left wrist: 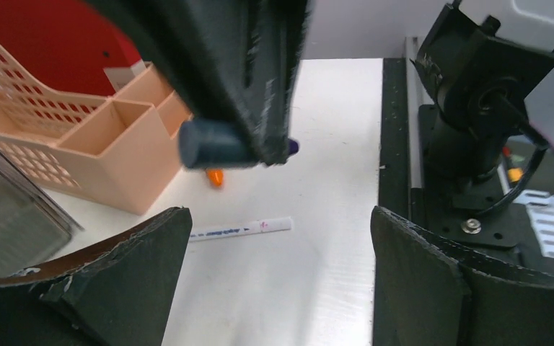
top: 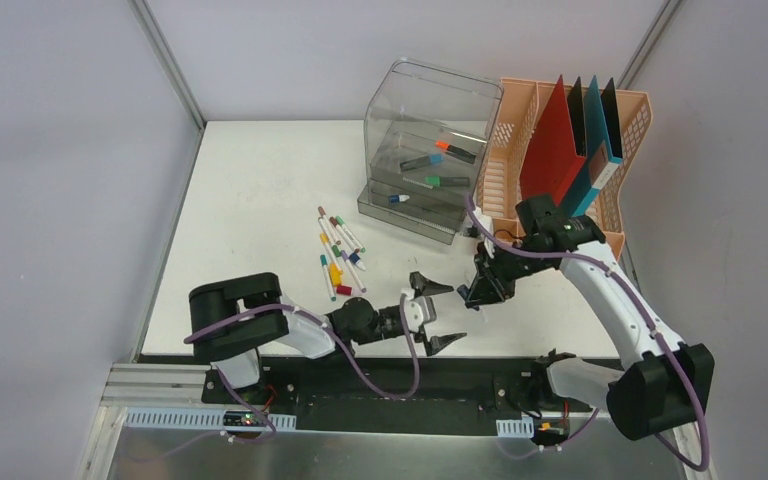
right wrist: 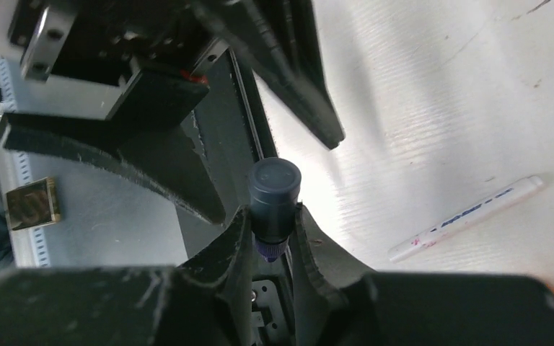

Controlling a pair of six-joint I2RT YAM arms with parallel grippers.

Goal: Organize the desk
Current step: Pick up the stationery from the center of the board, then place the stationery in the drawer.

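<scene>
The white desk (top: 260, 180) carries a loose cluster of markers (top: 336, 252) left of centre. My right gripper (top: 482, 285) hovers over the front middle, shut on a dark blue marker (right wrist: 274, 196) with a purple end; from the left wrist view the same marker (left wrist: 213, 143) sticks out of those fingers. My left gripper (top: 438, 313) is just left of it, wide open with nothing between its fingers (left wrist: 418, 274). A white marker (left wrist: 242, 229) lies on the desk beyond the left gripper, and it also shows as the white marker (right wrist: 465, 218) in the right wrist view.
A clear drawer box (top: 425, 150) with a few markers inside stands at the back centre. A peach file organizer (top: 508, 160) holding red, black and teal folders stands at the back right. An orange cap (left wrist: 215, 176) lies by its base. The black front rail (top: 360, 385) runs along the near edge.
</scene>
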